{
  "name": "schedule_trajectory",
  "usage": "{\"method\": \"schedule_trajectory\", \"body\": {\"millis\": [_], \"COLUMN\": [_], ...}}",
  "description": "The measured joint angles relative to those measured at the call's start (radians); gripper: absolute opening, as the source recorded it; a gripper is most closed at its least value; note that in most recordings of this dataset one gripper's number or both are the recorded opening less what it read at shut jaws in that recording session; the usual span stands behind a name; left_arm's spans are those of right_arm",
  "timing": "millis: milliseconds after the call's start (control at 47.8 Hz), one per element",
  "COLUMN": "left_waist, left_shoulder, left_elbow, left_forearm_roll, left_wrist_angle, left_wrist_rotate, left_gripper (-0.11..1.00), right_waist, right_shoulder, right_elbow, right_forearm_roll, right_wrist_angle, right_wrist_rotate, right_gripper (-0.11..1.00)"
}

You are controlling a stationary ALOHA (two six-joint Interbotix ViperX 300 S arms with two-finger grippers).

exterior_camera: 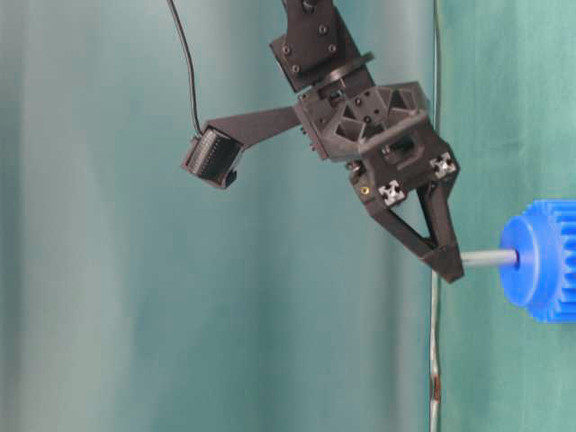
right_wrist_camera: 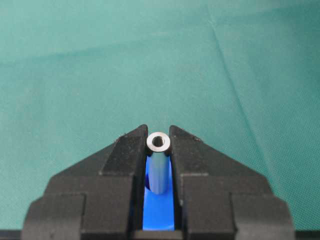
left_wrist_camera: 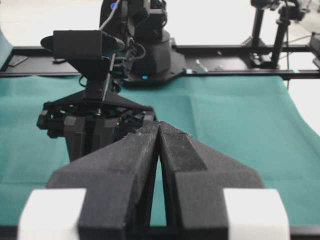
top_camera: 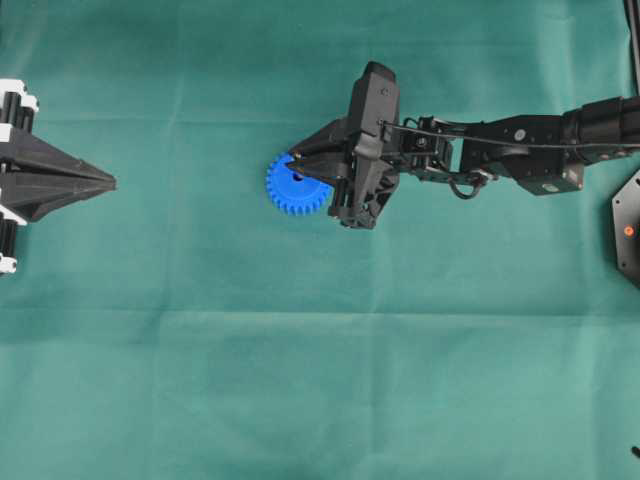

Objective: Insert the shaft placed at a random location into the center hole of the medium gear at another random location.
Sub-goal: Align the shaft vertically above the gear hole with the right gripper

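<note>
The blue medium gear (top_camera: 296, 185) lies flat on the green cloth near the middle. My right gripper (top_camera: 294, 160) hangs over its hub, shut on the silvery shaft (right_wrist_camera: 159, 162). In the table-level view the shaft (exterior_camera: 490, 258) runs from the fingertips (exterior_camera: 445, 261) to the middle of the gear's hub (exterior_camera: 531, 261), its end meeting the hub where the center hole is; the hole itself is hidden. The right wrist view shows the gear (right_wrist_camera: 160, 215) below the shaft, between the fingers. My left gripper (top_camera: 112, 183) is shut and empty at the far left, also shown in its wrist view (left_wrist_camera: 159, 126).
A black fixture with an orange dot (top_camera: 628, 228) sits at the right edge. The right arm (top_camera: 520, 150) stretches in from the right. The green cloth (top_camera: 300, 380) covers the table, with a black rail (left_wrist_camera: 225, 50) behind it.
</note>
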Motion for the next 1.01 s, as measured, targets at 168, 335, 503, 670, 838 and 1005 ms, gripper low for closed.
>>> {"method": "schedule_trajectory", "body": {"millis": [168,335,503,670,838,1005], "left_waist": [0.0,0.0,0.0,0.0,0.0,0.0], "left_shoulder": [0.0,0.002,0.002,0.002,0.0,0.0], "left_elbow": [0.0,0.0,0.0,0.0,0.0,0.0], "left_forearm_roll": [-0.002,-0.002,-0.002,-0.002,-0.002,0.0], "left_wrist_angle": [0.0,0.0,0.0,-0.002,0.0,0.0], "left_wrist_rotate": [0.0,0.0,0.0,0.0,0.0,0.0], "left_gripper": [0.0,0.0,0.0,0.0,0.0,0.0], "right_waist": [0.0,0.0,0.002,0.002,0.002,0.003], "right_shoulder": [-0.041,-0.057,-0.057,-0.052,-0.021,0.014], "right_elbow": [0.021,0.028,0.028,0.021,0.002,-0.011], "right_forearm_roll": [0.002,0.002,0.002,0.002,0.002,0.002], "right_wrist_angle": [0.0,-0.002,-0.015,-0.025,-0.025,-0.026], "right_wrist_rotate": [0.0,0.0,0.0,0.0,0.0,0.0], "right_gripper": [0.14,0.14,0.14,0.14,0.14,0.14]}}
